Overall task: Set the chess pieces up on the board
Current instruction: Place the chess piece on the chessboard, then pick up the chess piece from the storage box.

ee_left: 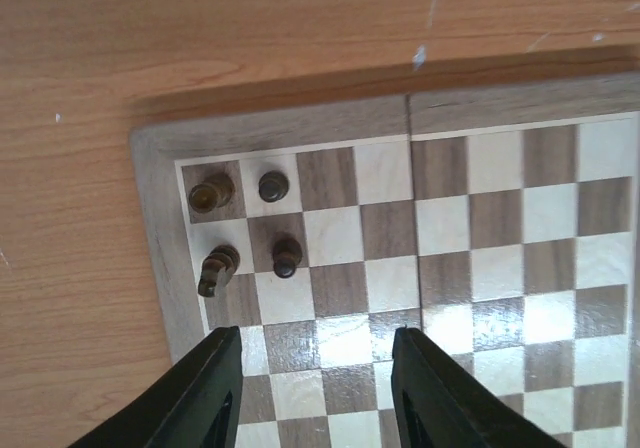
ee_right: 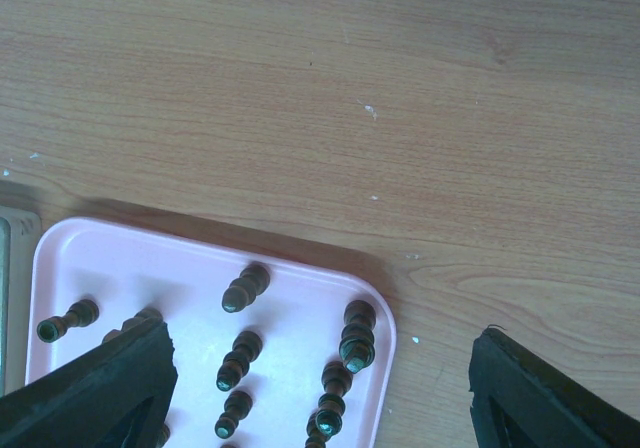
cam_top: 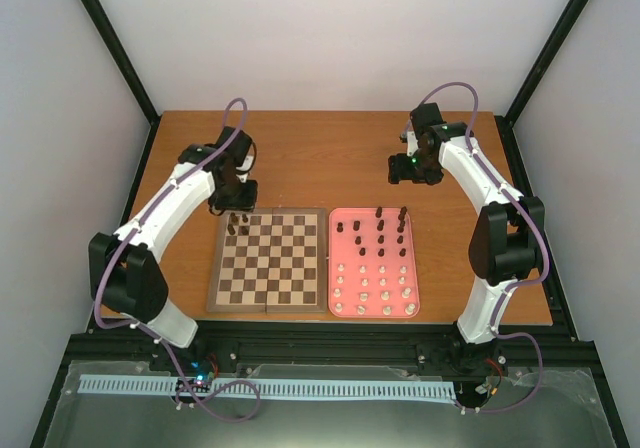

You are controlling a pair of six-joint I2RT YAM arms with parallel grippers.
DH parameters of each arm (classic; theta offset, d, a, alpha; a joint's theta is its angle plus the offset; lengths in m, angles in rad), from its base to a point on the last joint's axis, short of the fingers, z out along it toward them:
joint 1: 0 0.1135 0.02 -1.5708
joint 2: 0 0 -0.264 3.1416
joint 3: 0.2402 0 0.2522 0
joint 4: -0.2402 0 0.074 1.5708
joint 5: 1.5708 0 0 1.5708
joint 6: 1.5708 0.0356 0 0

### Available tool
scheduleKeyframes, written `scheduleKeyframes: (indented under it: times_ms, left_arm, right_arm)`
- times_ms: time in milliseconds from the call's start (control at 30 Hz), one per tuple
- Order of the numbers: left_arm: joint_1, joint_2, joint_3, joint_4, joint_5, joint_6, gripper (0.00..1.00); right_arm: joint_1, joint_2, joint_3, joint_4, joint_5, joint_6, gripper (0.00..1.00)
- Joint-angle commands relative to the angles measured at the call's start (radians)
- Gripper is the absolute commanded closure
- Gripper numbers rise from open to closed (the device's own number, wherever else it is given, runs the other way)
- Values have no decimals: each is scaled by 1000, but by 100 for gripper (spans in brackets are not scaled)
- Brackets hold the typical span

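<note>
**Four dark pieces on the board, both grippers empty**

A wooden table [cam_top: 300,158] carries the board [cam_top: 268,306] on the left and a pink tray [cam_top: 375,315] just beside it on the right.

The left gripper [ee_left: 315,368] hangs over the board's far-left part. Its jaws are parted about a square and a half, with only bare squares between them. The right gripper [ee_right: 320,378] is over the table at the tray's far-right corner. Its fingers [ee_right: 100,383] are spread very wide and grasp nothing.

Four dark pieces [ee_left: 273,185] stand in the board's far-left corner, two on the edge row and two on the row behind, each on its own square. The rest of the board is bare squares.

On the tray, more dark pieces [cam_top: 380,228] are scattered over the far half, some standing taller than the others. The white pieces [cam_top: 380,288] sit in rough rows across the near half.
</note>
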Motion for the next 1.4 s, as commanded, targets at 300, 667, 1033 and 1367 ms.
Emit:
scheduleKeyframes:
  times_ms: [300,667,1033,1367]
  left_arm:
    - [-371,211,288,-26,57,-40,50]
    - [-484,501,612,7,120,55,41]
    - [-486,759,936,34,183,53,41]
    - [-487,865,968,87,236,16,41]
  right_arm:
    - [-9,13,15,-9,19,-9,20]
    - [-24,20,45,-11,71,6,20]
    - [-123,41,74,-1,97,46,19]
    - [-158,83,81,15,62,51,20]
